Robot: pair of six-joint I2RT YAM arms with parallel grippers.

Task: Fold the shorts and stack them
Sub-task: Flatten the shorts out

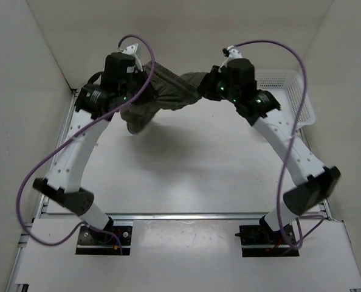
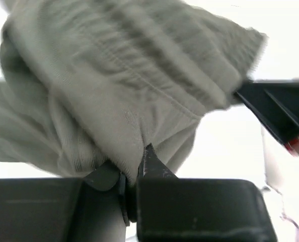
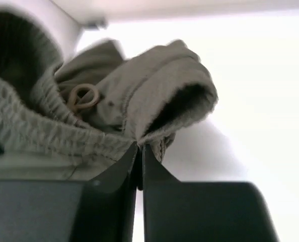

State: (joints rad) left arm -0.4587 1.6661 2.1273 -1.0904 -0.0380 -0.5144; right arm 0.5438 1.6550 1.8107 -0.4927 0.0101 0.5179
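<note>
The dark olive-green shorts (image 1: 162, 91) hang between my two grippers at the far middle of the table, with one part drooping in the air at the left. My left gripper (image 1: 127, 64) is shut on the fabric; in the left wrist view the cloth (image 2: 124, 91) is pinched between the jaws (image 2: 134, 169). My right gripper (image 1: 214, 79) is shut on the gathered waistband (image 3: 64, 136), with the drawstring loop (image 3: 83, 97) just above the jaws (image 3: 139, 148).
A white mesh basket (image 1: 290, 94) stands at the far right, just behind the right arm. White walls enclose the table on the left, right and far sides. Purple cables loop off both arms.
</note>
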